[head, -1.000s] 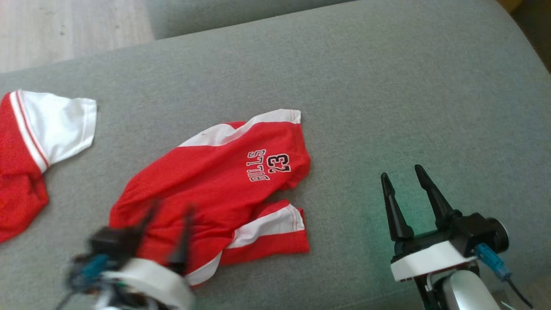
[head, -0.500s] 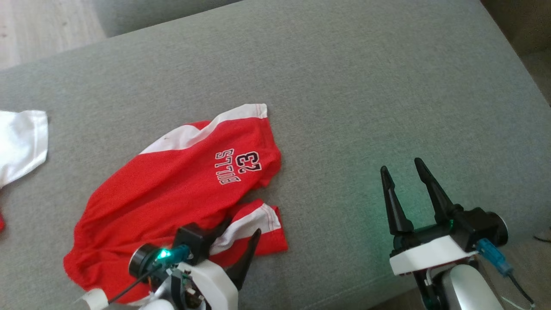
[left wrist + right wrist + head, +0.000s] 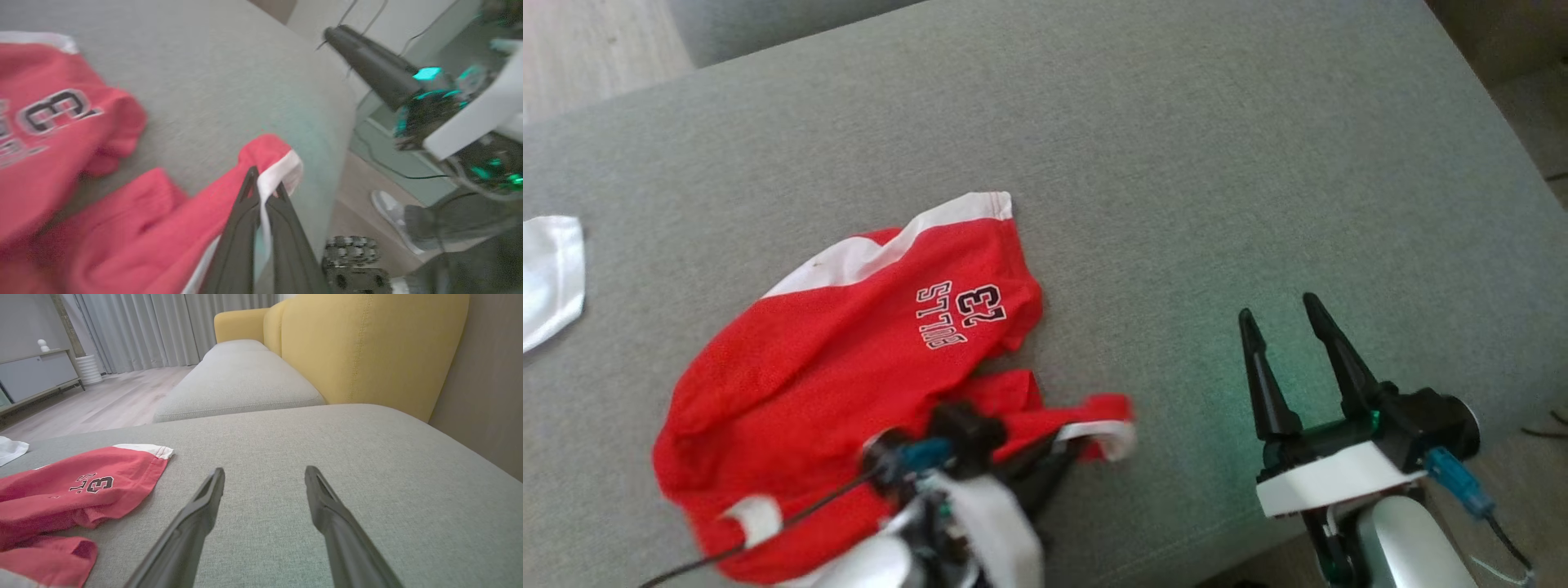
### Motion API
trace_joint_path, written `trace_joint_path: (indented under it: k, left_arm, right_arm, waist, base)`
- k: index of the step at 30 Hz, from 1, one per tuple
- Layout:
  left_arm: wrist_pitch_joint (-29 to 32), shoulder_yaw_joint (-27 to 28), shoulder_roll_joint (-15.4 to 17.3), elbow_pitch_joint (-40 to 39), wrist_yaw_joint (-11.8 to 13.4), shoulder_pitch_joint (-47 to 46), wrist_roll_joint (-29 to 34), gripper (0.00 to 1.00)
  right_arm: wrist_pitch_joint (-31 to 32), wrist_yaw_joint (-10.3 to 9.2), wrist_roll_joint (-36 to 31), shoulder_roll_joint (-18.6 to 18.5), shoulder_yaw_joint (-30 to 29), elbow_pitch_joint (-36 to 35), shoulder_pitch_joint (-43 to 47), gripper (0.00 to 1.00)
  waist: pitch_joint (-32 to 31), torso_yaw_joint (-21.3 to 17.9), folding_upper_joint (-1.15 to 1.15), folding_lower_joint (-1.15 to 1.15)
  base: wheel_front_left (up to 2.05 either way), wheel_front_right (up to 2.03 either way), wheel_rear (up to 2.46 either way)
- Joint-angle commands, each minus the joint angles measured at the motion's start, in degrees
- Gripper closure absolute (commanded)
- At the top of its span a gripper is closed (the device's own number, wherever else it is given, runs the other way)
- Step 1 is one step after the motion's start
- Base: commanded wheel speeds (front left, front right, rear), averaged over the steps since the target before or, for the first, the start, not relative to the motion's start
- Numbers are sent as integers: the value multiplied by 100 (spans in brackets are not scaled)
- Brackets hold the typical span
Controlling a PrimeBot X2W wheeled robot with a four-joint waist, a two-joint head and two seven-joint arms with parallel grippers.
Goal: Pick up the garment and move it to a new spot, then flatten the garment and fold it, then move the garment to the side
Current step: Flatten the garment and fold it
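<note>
Left wrist view: L pincer (image 3: 265, 183) tight on garment (image 3: 122, 228) hem; R pincer (image 3: 265, 471) wide apart.

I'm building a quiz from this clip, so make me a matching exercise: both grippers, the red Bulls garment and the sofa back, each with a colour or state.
1 left gripper
2 right gripper
3 red Bulls garment
4 sofa back

A yellow
B open, over grey cushion
C crumpled on the cushion
D shut on the garment's hem

Pairs: 1-D, 2-B, 3-C, 4-A
</note>
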Motion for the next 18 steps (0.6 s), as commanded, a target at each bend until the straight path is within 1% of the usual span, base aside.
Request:
trace_joint_path:
  k: [1,4,7,9,10,11,12,15,18]
  left_arm:
    - [66,76,-161,-168,-115,-314,-194,100]
    - [337,-189,-448,142,-322,-605,-554,100]
    - [530,-394,-668,602,-410,-912,-815,100]
    - [511,-454,-802,906,-436,-1075,-934,100]
    - [436,-458,-848,1066,-441,-1158,-915,80]
    - [338,-465,-875,1233,-444,-1235,-845,13]
    - [242,-489,-889,1393,-446,-1301,-752,0]
    - [-81,-530,-924,1685,-449,-1375,-552,0]
    - [-257,-500,-943,1710,-438,-1331,-544,0]
  right_arm:
    - [-37,44,35,-22,153,-176,-217,0]
    - [-37,44,48,-22,224,-162,-268,0]
    - [-37,44,74,-22,299,-149,-318,0]
    - [-37,44,87,-22,316,-149,-330,0]
    - [-37,44,87,-22,313,-149,-332,0]
    - [-37,44,87,-22,310,-147,-329,0]
    - [-37,44,87,-22,304,-146,-324,0]
    - [-37,44,91,-22,267,-148,-286,0]
    - [-37,44,71,-22,205,-137,-235,0]
  waist:
    - [43,-52,0,0]
    - [121,-172,0,0]
    - [196,-327,0,0]
    - [240,-415,0,0]
    - [256,-445,0,0]
    - [269,-476,0,0]
    - [276,-497,0,0]
    - [261,-509,0,0]
    - [200,-457,0,0]
  base:
    - [0,0,0]
    - [0,0,0]
    - [0,0,0]
    - [0,0,0]
    - [0,0,0]
    - [0,0,0]
    - [0,0,0]
    - [0,0,0]
    - [0,0,0]
